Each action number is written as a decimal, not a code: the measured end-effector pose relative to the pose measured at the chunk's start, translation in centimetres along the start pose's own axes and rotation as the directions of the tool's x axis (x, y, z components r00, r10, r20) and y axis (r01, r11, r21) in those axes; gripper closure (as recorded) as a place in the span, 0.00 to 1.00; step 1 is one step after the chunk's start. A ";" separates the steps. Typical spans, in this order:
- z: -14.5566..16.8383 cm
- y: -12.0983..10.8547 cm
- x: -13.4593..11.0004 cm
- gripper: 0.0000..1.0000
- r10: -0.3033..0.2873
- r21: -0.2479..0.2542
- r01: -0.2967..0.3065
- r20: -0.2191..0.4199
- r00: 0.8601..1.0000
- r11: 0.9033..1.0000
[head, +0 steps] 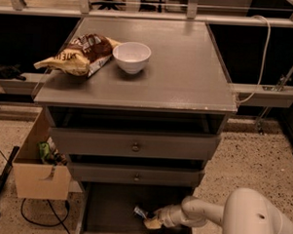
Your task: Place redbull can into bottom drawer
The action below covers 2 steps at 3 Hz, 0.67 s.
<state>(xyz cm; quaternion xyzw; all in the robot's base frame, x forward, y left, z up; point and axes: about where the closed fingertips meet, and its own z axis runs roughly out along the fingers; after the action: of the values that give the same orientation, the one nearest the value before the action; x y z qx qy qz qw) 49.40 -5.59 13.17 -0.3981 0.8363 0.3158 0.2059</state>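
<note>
I am reaching my arm [201, 212] in low from the right of the grey cabinet [177, 81], into the space under its two knobbed drawer fronts. My gripper [148, 219] is hanging just over the dark floor of the bottom drawer [106, 210], which is standing pulled out at the cabinet's foot. My fingers [152, 223] are closed around the redbull can [140, 212]. I am holding it tilted, with its blue and silver end sticking out to the left of my fingertips, inside the drawer's outline and close beneath the cabinet's lower knobbed front. I cannot tell whether the can is touching the drawer floor. A white bowl [132, 56] and a chip bag [76, 57] are sitting side by side on the cabinet's top, toward its left rear. A cardboard box [39, 180] is standing on the ground against the cabinet's left side.
</note>
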 end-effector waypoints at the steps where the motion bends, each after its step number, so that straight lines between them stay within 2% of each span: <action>1: 1.3 -0.9 0.8 0.96 0.014 0.007 -0.014 -0.023 1.000 1.000; 2: 1.3 -0.9 0.8 0.73 0.014 0.007 -0.014 -0.023 1.000 1.000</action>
<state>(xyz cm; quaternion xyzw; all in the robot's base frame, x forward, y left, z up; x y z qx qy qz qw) 49.73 -5.51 11.44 -0.3950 0.8426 0.3096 0.1953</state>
